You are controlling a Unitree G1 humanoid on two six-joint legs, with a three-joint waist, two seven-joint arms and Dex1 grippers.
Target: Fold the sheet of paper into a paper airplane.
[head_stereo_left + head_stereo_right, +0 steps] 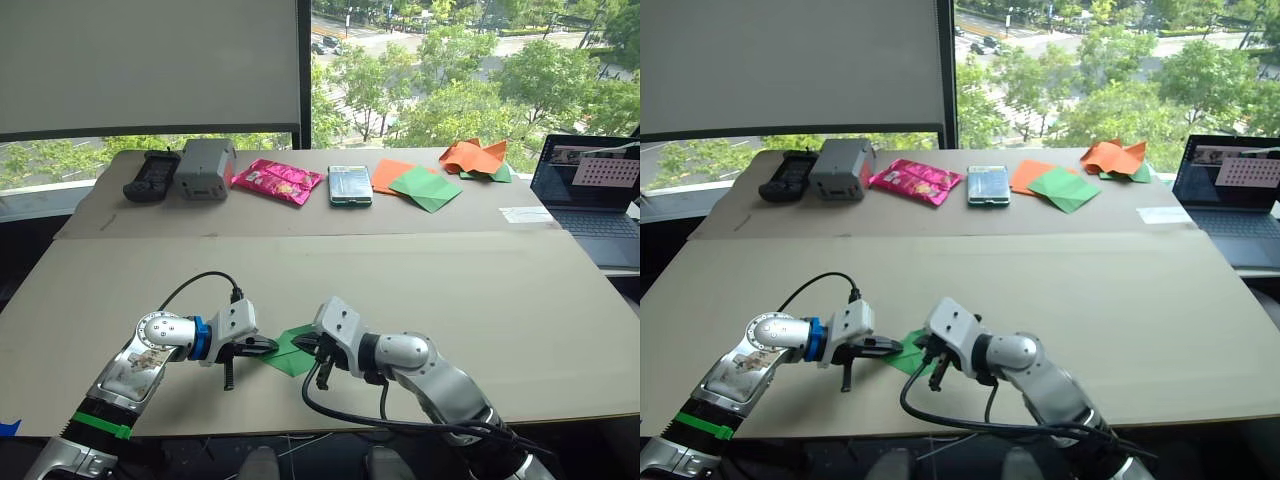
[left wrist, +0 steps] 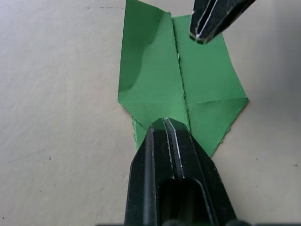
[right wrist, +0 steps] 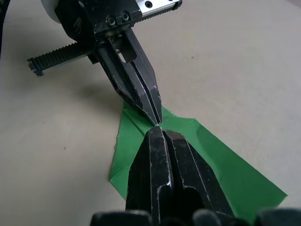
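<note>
Two grippers, left [image 2: 164, 123] and right [image 3: 162, 133], both clenched, have their tips apart, the left's at and the right's above the paper [image 2: 155, 80], lying creased between them near the table's [image 1: 450, 290] front edge. Mid-fold judged; next, likely sharpening the centre crease without tearing.

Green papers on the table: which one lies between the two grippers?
The sheet of paper, bright green and creased, at the near edge. The duller green square overlaps an orange sheet far back, beside a crumpled heap.
</note>
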